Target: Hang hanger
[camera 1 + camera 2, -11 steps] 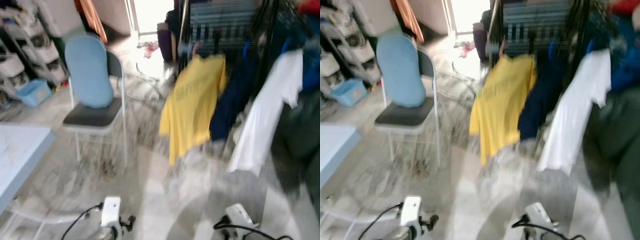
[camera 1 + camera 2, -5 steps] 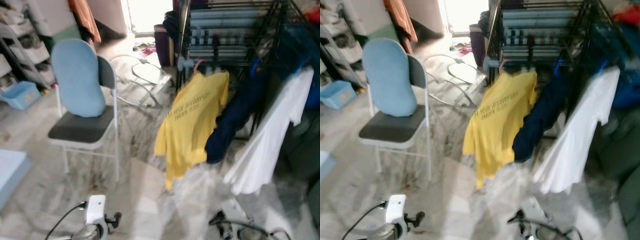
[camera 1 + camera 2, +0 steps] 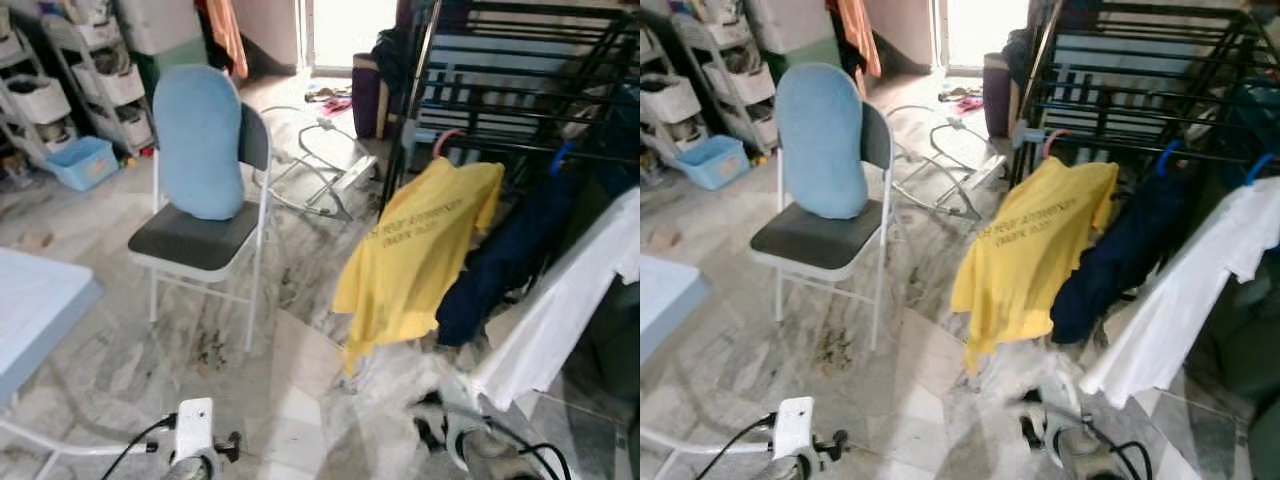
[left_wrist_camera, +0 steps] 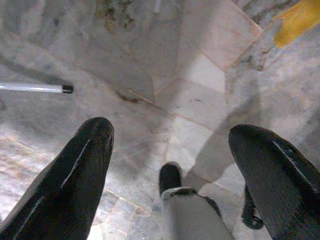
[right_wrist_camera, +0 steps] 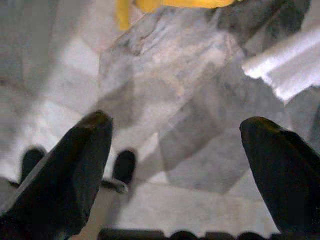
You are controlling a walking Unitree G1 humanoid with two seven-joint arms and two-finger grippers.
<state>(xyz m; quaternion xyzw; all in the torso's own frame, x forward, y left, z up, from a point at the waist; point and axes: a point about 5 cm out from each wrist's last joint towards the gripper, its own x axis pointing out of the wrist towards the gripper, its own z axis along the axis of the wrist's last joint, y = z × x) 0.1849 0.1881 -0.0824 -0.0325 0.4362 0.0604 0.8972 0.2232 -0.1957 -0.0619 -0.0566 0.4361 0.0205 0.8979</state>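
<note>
From the head cameras, a marble floor [image 3: 120,370] runs to a black drying rack [image 3: 520,70], where a yellow T-shirt [image 3: 415,255] hangs by a pink hanger [image 3: 447,140] from the rack's front rail, with a navy garment [image 3: 505,260] and a white shirt [image 3: 565,300] alongside. A folding chair [image 3: 205,215] with a blue cushion [image 3: 197,140] stands left of them. Both arms hang low. In the left wrist view, the left gripper [image 4: 170,165] spreads wide, holding nothing, above the floor. In the right wrist view, the right gripper [image 5: 175,165] gapes equally wide and bare, near the yellow hem.
</note>
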